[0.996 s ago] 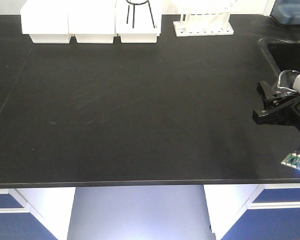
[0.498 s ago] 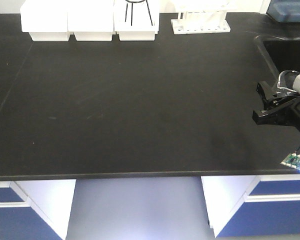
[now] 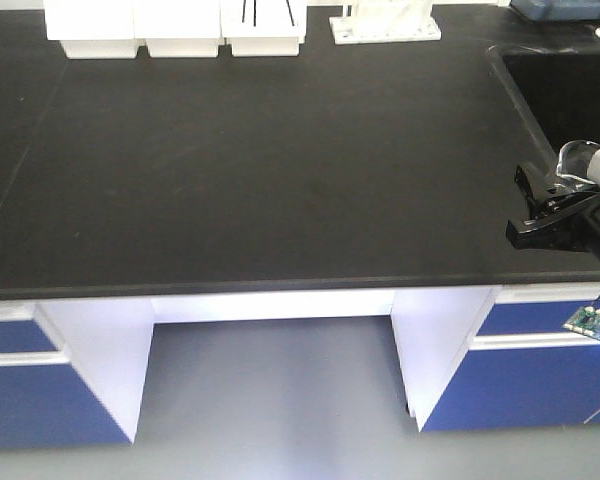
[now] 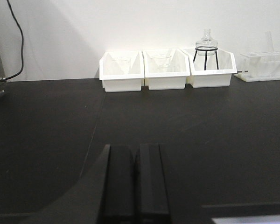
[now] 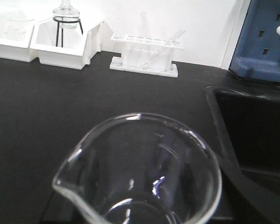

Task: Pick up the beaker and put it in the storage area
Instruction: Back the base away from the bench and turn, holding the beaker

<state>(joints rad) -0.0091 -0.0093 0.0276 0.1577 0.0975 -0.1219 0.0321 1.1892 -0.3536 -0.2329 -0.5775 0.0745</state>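
one right gripper (image 3: 552,212) grips the beaker (image 3: 578,160) in the front view, over the bench (image 3: 280,180) by the sink (image 3: 560,90). left wrist view: left gripper (image 4: 136,156) jaws pressed together, holding nothing; white trays (image 4: 167,70) behind. right wrist view: beaker rim fills the foreground, spout lower left.

Clear, glossy glass beaker (image 5: 144,163); matt black benchtop (image 3: 260,170), faintly scuffed; smooth white trays (image 4: 165,70), upper centre, probably plastic
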